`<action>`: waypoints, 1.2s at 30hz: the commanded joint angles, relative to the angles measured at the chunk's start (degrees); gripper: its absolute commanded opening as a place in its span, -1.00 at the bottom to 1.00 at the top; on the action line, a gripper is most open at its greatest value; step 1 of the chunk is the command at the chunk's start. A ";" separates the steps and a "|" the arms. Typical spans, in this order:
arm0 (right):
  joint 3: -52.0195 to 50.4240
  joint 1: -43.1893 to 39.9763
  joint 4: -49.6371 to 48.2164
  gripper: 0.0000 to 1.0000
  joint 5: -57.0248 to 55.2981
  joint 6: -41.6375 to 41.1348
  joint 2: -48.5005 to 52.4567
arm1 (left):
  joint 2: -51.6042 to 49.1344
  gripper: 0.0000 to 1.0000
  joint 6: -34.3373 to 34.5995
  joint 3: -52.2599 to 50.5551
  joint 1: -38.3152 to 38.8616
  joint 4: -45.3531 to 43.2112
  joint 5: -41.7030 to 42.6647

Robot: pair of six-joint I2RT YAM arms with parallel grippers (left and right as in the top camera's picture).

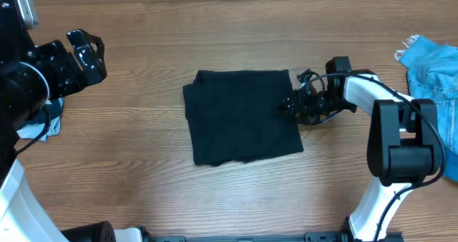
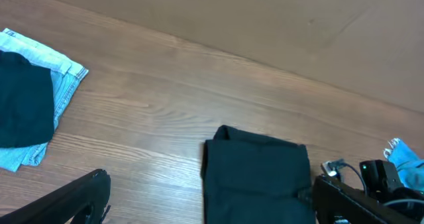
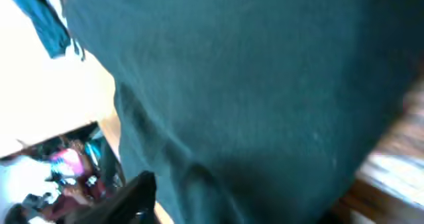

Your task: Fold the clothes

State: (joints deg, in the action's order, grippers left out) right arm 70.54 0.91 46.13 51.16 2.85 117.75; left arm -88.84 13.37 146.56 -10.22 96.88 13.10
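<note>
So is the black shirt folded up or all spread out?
Folded. The black shirt lies as a neat squarish block, with no sleeves sticking out.

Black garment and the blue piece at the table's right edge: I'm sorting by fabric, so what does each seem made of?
Black garment: looks like soft, thin knit or jersey cloth, matte; it lies flat with limp, slightly wavy edges and no sheen. Blue piece: probably denim, mid-blue with a paler, frayed-looking edge and stiffer folds. Fibre content cannot be told from here.

Wooden table (image 1: 143,177) under black clothes (image 1: 243,117), blue denim (image 1: 433,64), pale denim (image 2: 65,78)
</note>
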 commanded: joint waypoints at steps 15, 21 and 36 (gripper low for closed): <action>-0.35 -16.17 5.44 -0.92 -8.07 -5.01 -2.29 | -0.02 1.00 -0.68 0.17 0.15 -0.09 0.46; -0.31 -16.68 5.25 -0.92 -9.62 -5.97 -10.60 | -0.02 1.00 -0.70 0.17 0.15 -0.09 0.46; 4.00 -8.79 14.82 -0.92 -29.14 -10.38 -22.27 | -0.02 1.00 -0.70 0.17 0.17 -0.09 0.46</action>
State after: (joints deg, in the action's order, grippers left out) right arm 70.83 -9.04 59.35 29.04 -6.09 97.89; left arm -88.84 13.37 146.56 -10.22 96.86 13.10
